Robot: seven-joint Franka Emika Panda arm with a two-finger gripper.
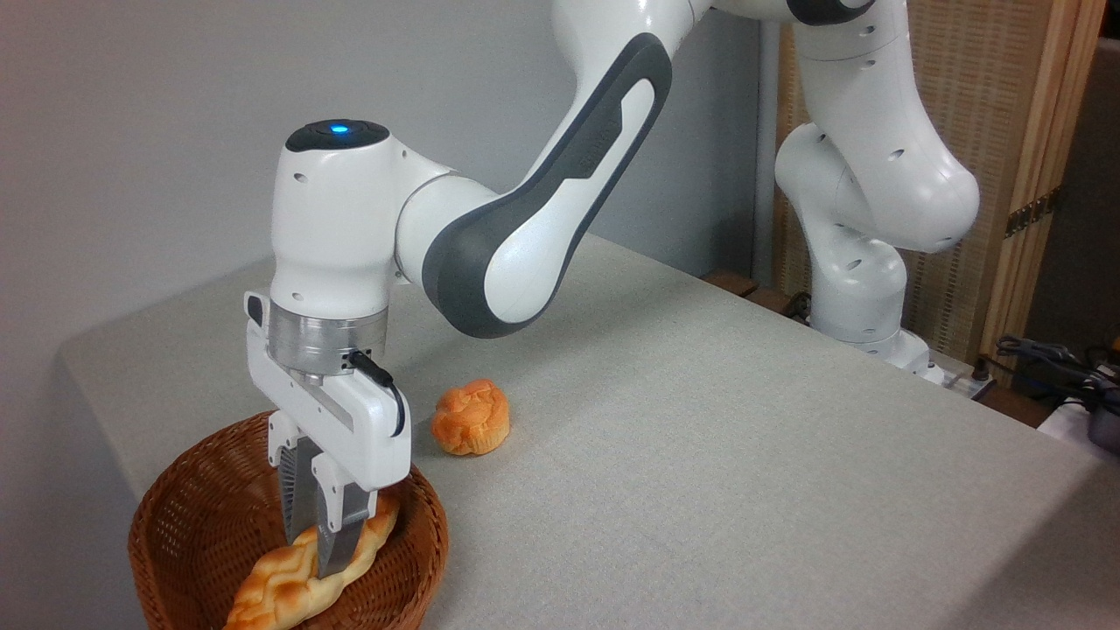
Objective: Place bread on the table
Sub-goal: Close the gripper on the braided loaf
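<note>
So the long braided loaf of bread point(302, 582), golden-brown with pale creases, is not yet out on the table point(700, 437); it lies slanted in the round brown wicker basket point(188, 516) at the near left corner, one tapered end down toward the bottom edge of the view and the other up against the basket's right-hand wall. The white two-finger gripper point(317, 547) of the white and grey robot arm point(525, 254) points down at a slight tilt into the basket, and its two grey fingers point(337, 529) stand on either side of the loaf about halfway along its length. They look closed in on the bread, pinching it across the braid, though from where I stand I can't be sure how firm the hold is.

By my reckoning the reaching is done and the grasp is either just made or nearly so. What remains is the larger part: lifting the loaf clear of the wicker rim, carrying it sideways over the light grey-beige woven cloth, and setting it down. A small round orange bun point(471, 417) sits on the cloth just beyond the basket, so the open stretch to the right seems the natural place.
</note>
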